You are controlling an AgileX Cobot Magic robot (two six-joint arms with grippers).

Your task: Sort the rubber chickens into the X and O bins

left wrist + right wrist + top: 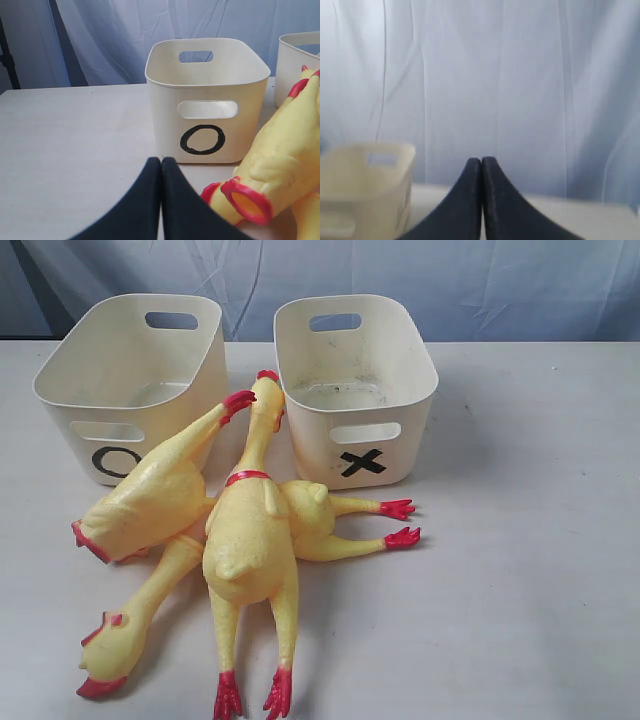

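— Where do we stand with our left gripper [161,160]?

— It is clenched. The two dark fingers press flat against each other and grasp nothing. Straight ahead of it, a little way off on the white table [540,590], stands the O bin [250,125], upright, with its black O facing the fingertips.

— And the rubber chickens [250,540]?

— They lie in an overlapping heap on the table, in front of both bins. The leaning chicken [285,150] is the one closest to our left gripper, nearer than the bin, with its red-rimmed end close by the fingertips. We cannot tell whether it touches them. Its red feet rise to the right of the O bin. Beyond it we see an edge of the X bin [295,65].

— The others?

— One lies on top of the heap, its head pointing up between the two bins. Beneath it, a long neck and a pair of red feet stick out to opposite sides.

— Our right gripper [481,160]?

— It is also clenched and holds nothing. Ahead of it hangs a pale curtain [520,75], and a blurred cream bin [365,190] sits off to one side. We cannot read that bin's mark.
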